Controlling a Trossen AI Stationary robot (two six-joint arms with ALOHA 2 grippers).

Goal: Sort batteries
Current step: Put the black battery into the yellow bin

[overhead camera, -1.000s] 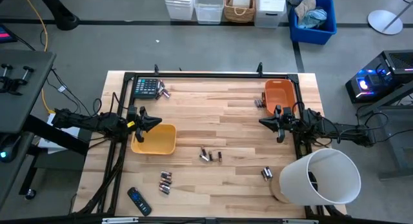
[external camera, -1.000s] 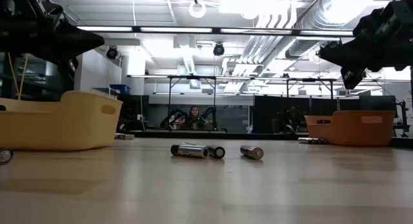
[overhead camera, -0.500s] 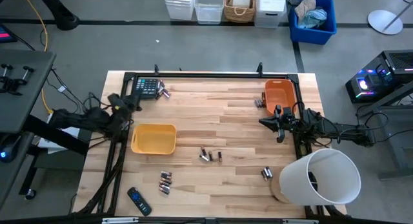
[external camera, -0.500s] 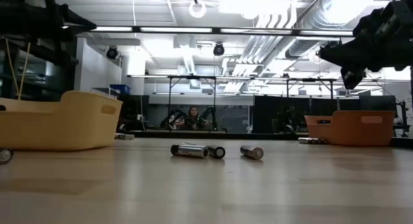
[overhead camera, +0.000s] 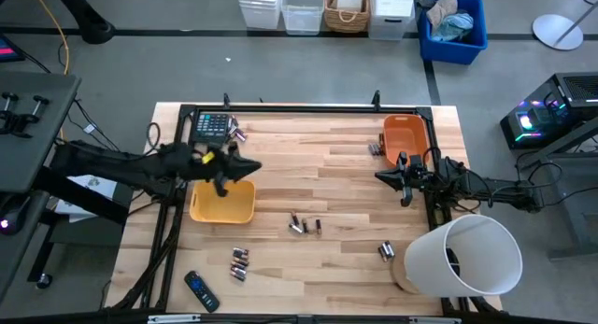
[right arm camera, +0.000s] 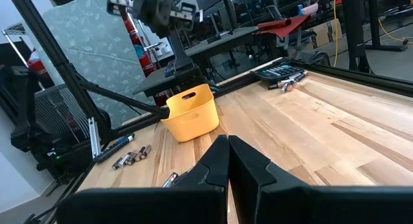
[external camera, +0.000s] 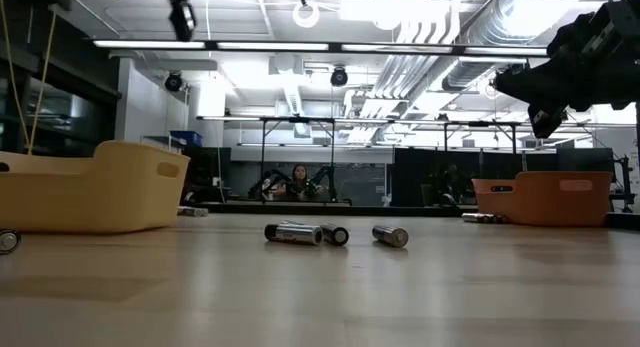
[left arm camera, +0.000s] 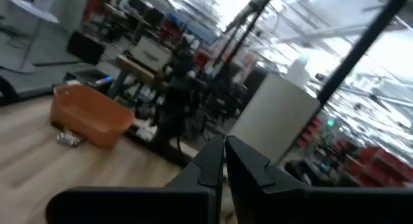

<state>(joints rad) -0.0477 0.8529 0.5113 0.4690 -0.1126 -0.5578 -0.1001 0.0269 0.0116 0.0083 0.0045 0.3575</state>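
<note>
Open wood mid-table; yellow bin (overhead camera: 222,201) & white bucket (overhead camera: 465,256) flank batteries (overhead camera: 305,225).

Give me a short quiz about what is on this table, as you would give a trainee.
1. True or false: the remote lies inside the orange bin.
2. Which pincer is nearer the yellow bin? A. left pincer B. right pincer
3. Fill in: the batteries at the table's middle lie ___ both bins.
Key: 1 false, it lies on the bare table; 2 A; 3 outside.
</note>
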